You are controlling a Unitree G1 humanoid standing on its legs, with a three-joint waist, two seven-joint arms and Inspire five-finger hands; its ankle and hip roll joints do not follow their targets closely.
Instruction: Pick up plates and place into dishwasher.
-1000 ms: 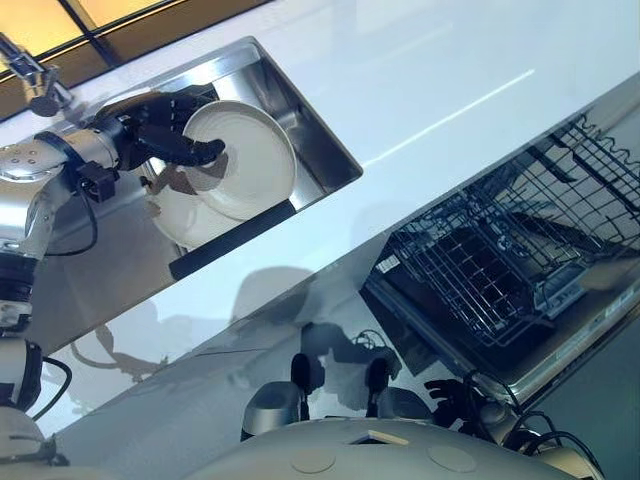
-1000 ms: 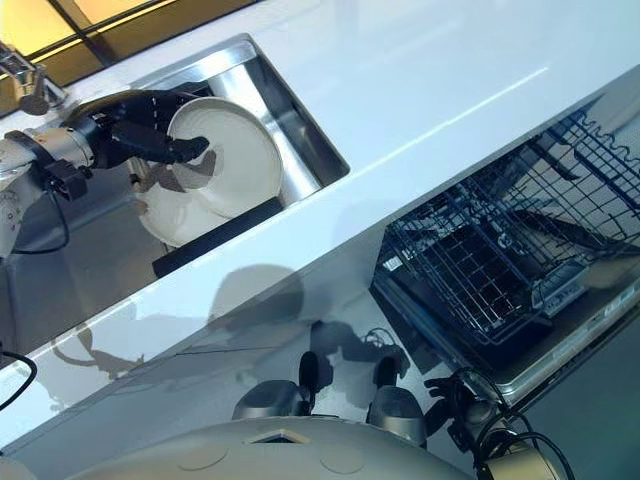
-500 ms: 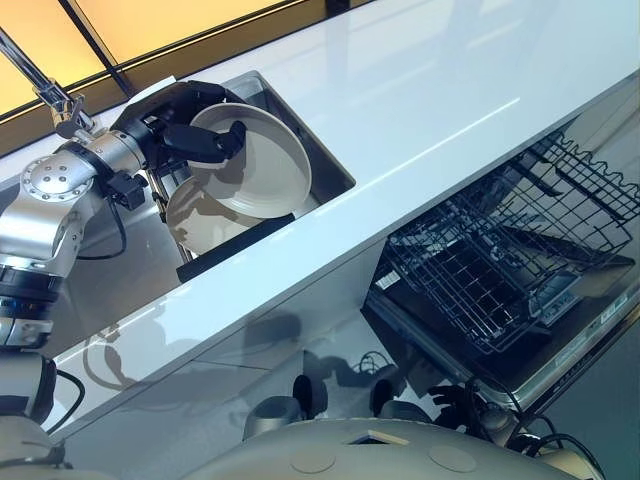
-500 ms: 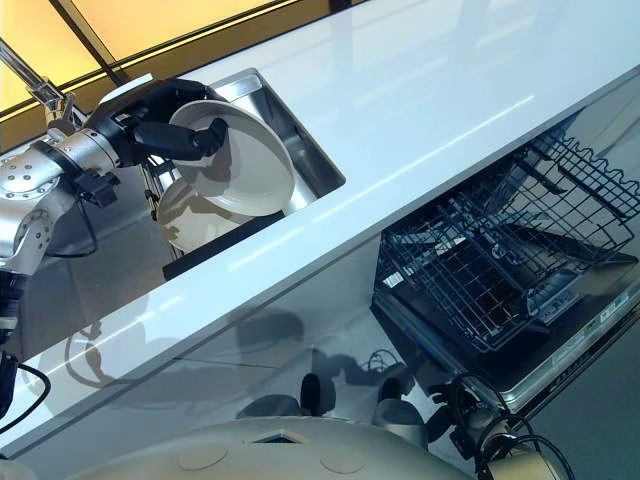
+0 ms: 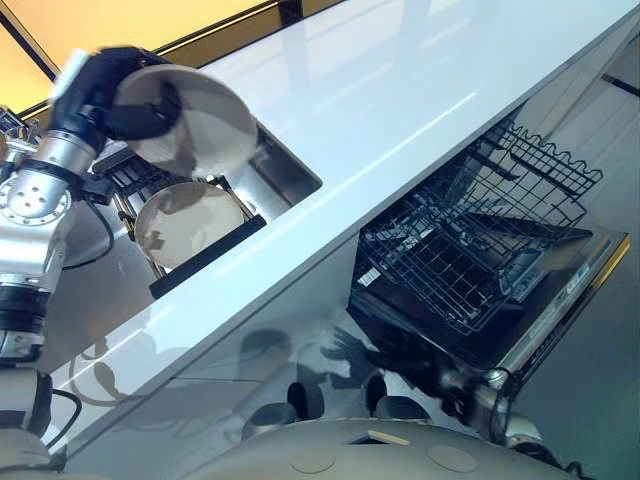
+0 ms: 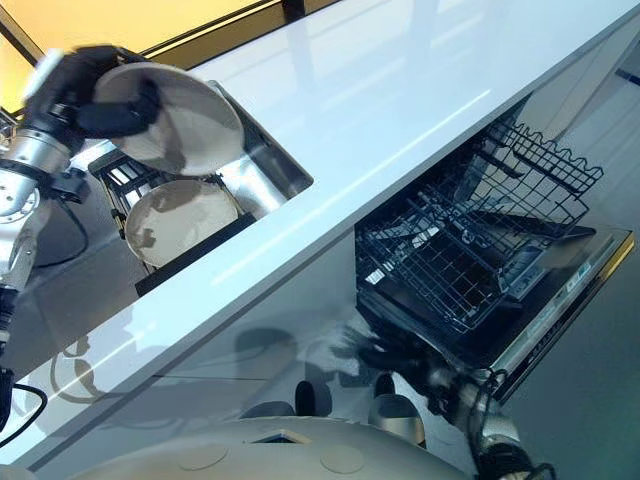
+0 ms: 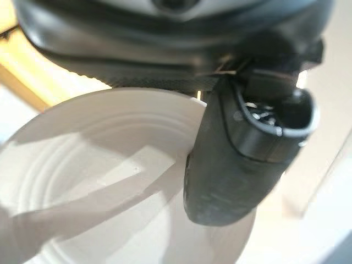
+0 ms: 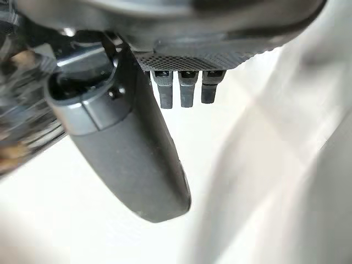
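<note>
From the left eye, my left hand [image 5: 105,85] grips a round white ceramic plate [image 5: 195,122] above the steel sink [image 5: 285,175], clear of a second white plate [image 5: 185,222] racked below. Left wrist: thumb clamped over the rim for carrying. Right wrist: my right hand [image 8: 137,159] moves quickly, fingers relaxed, by the open black wire dishwasher rack [image 5: 470,250] under the white desk [image 5: 400,110].
</note>
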